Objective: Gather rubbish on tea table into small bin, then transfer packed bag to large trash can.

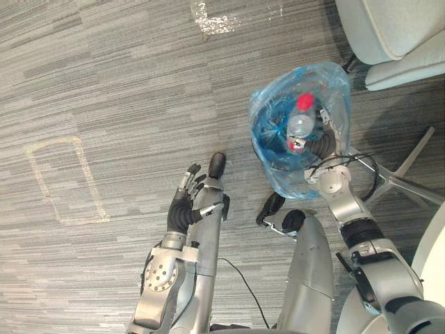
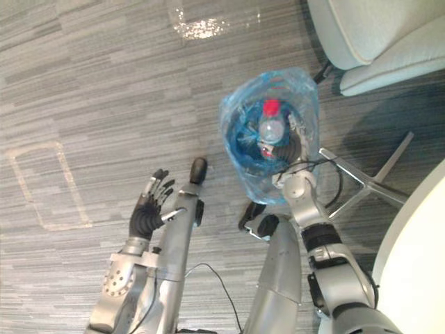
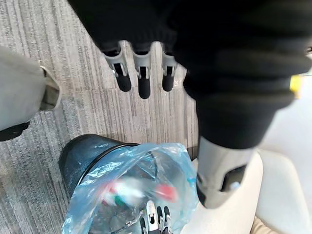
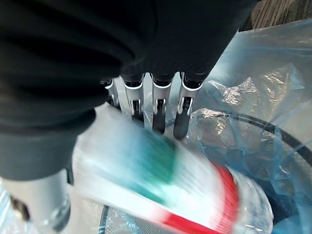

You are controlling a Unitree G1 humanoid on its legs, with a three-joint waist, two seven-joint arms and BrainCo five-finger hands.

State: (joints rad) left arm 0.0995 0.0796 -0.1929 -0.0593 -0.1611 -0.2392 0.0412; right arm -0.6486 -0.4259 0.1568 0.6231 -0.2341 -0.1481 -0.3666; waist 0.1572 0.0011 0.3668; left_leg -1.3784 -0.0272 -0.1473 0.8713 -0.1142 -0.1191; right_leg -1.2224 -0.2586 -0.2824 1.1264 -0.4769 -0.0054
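Plastic bottle (image 1: pixel 300 124), long axis up-frame with its red cap topmost, sits over the blue-bagged small bin (image 3: pixel 78 158) at upper right, against the nearer right hand (image 1: pixel 323 138); that hand is opening, releasing it; left hand (image 1: pixel 182 211), lower centre, is spread, well apart.

Silver-grey arms (image 1: pixel 208 257) carry hands (image 1: pixel 184 209) with dark ribbed covers (image 3: pixel 229 63) and silver, dark-tipped fingers (image 3: pixel 143 73).

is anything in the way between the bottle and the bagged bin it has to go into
Nothing visible. The bottle sits at the wide-open mouth of the blue bag lining the small bin, beside the right hand, its fingers straight. The left hand hangs open over the carpet, off to the side.
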